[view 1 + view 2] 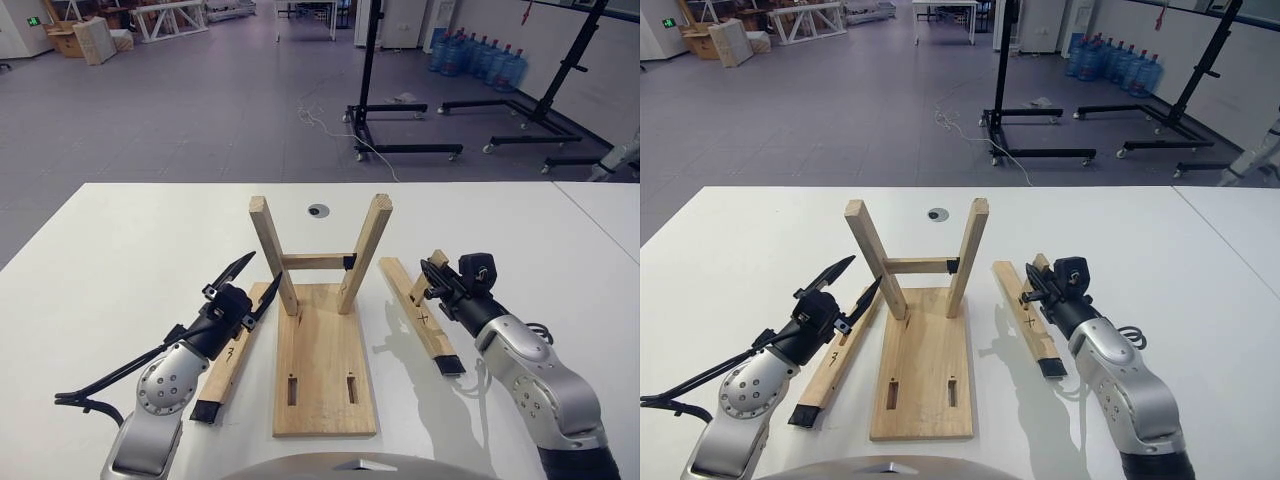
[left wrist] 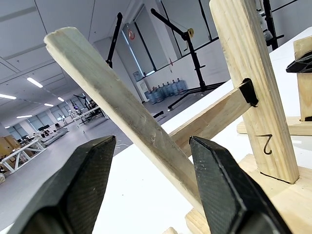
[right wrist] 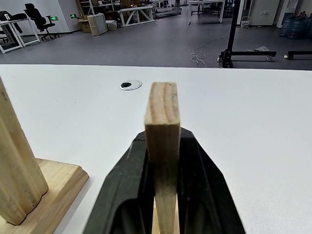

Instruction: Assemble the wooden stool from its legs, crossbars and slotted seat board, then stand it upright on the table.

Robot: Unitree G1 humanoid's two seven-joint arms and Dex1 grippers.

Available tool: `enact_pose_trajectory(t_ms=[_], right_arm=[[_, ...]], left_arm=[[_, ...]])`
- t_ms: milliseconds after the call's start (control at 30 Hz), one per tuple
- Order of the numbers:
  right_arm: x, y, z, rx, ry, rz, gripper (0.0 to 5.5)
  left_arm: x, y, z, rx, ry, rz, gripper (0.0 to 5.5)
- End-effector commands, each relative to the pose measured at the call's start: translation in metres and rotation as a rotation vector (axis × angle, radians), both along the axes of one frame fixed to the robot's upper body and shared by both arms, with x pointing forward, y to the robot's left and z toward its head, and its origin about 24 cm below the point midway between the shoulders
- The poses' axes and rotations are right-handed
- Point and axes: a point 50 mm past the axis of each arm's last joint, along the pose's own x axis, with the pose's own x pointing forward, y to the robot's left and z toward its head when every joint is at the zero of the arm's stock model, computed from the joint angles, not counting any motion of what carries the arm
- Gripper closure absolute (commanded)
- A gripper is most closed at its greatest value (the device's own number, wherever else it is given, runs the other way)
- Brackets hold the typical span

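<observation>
Left wrist view: left gripper spread, flanking tilted upright leg. Right gripper clamped on short crossbar standing up from loose leg, beside seat board on desk. Risk: squeezing the tilted leg could lever it from its slot and topple the frame.

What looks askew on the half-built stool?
The left standing leg and right standing leg, joined by the crossbar, splay apart in a V above the seat board, possibly by design. Nothing looks broken or spilled.
</observation>
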Motion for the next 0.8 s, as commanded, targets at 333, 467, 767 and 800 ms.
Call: enact_pose_trajectory(t_ms=[333,467,767,800], right_arm=[[-0.008,-0.01,-0.034,-0.013,0.187,-0.033,4.74],[0.006,-0.004,-0.02,0.043,0.116,-0.046,4.01],[0.028,-0.004,0.01,0.052,-0.03,-0.054,2.81],[0.035,-0.004,0.02,0.056,-0.066,-0.055,2.81]], left_arm=[[0.007,0.003,-0.001,0.019,-0.008,-0.002,2.76],[0.012,0.006,0.002,0.03,-0.026,0.0,2.76],[0.008,0.015,0.0,0.033,-0.032,0.036,2.76],[0.007,0.016,0.0,0.033,-0.031,0.046,2.76]])
